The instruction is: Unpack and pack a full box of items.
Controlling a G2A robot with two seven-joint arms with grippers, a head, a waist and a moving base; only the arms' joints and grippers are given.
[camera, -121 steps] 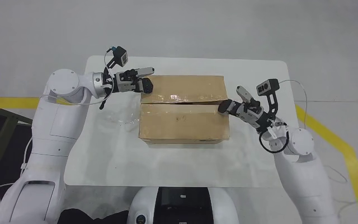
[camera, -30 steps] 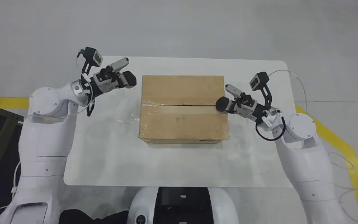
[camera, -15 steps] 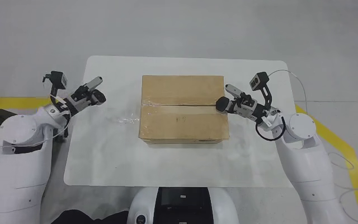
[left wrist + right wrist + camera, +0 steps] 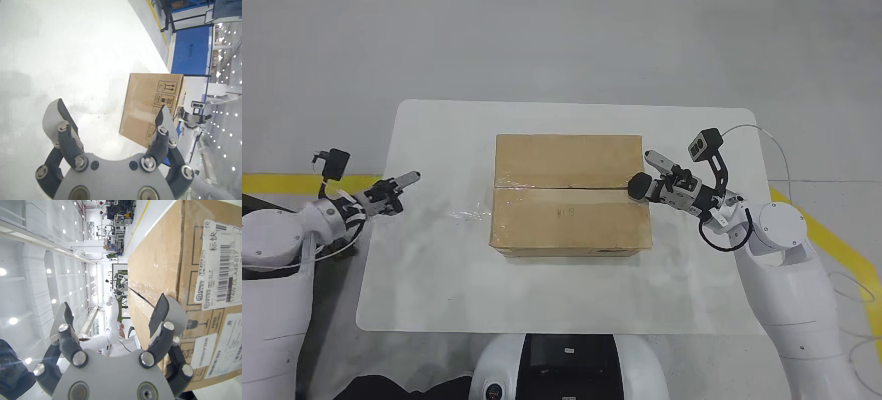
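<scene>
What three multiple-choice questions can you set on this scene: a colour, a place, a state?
1. The box is: A. white; B. brown; C. blue.
2. The right hand is: A. at the box's end; B. inside the box; C. on the floor.
3. The left hand is: A. open, empty; B. shut on tape; C. shut on a flap.
Key: B, plain brown cardboard; A, one finger lies over the box's end; A, fingers apart, nothing between.
</scene>
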